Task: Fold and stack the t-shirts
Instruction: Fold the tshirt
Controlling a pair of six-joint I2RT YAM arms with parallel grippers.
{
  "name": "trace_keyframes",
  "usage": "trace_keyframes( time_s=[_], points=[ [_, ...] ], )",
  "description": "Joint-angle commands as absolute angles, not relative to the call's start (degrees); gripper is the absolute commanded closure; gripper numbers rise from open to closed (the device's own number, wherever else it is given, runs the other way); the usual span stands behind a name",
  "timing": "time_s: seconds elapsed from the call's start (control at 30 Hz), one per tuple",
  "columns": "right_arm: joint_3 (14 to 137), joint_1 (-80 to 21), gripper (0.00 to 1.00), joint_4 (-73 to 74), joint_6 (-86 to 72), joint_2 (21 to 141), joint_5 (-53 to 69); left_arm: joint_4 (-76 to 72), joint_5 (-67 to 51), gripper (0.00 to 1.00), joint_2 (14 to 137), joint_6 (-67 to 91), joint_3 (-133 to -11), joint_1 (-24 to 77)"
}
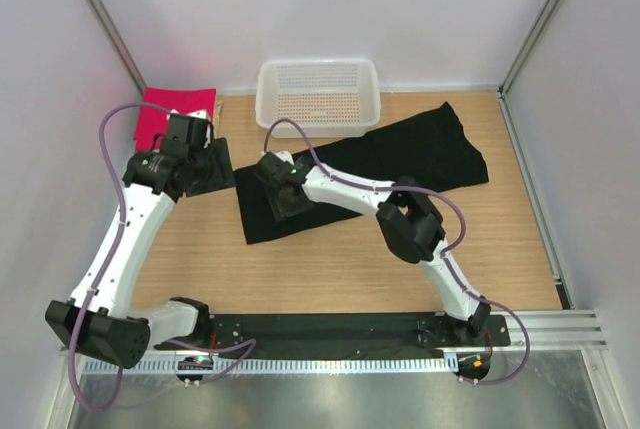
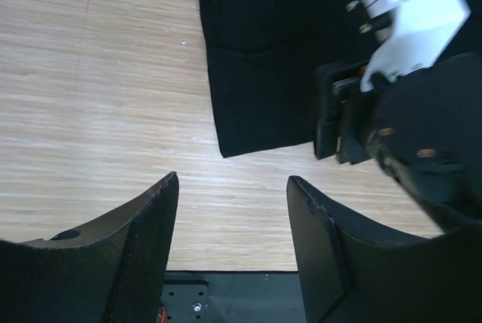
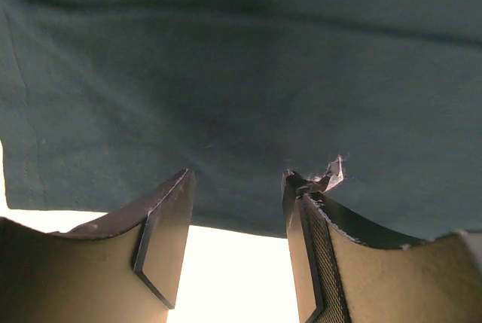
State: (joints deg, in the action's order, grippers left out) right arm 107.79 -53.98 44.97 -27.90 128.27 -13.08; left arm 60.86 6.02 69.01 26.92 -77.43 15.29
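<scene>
Plain black t-shirt (image 1: pixel 430 154); bright pink-red t-shirt (image 1: pixel 160 114); white mesh basket (image 1: pixel 318 122); pale wood-grain table (image 1: pixel 330 269).

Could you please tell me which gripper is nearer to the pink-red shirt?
Left. The left gripper hovers close beside the pink-red shirt; the right gripper is farther off, over the black shirt.

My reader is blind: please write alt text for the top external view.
A black t-shirt lies spread on a wooden table, with two robot arms reaching toward it: the right tool is open above the shirt's left part, the left tool open beside its left edge. Behind are a white mesh basket and a pink-red t-shirt.
</scene>
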Motion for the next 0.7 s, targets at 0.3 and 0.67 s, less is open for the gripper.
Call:
trace_keyframes(
  time_s=[0.3, 0.67],
  points=[
    [92.4, -56.2, 0.44, 43.0, -27.0, 124.0, -9.8, 56.7, 1.6, 0.37, 70.4, 27.3, -77.5, 14.8],
    [57.8, -59.2, 0.44, 43.6, -29.3, 91.6, -3.2, 56.7, -1.9, 0.36, 76.7, 22.3, -78.5, 13.2]
  ],
)
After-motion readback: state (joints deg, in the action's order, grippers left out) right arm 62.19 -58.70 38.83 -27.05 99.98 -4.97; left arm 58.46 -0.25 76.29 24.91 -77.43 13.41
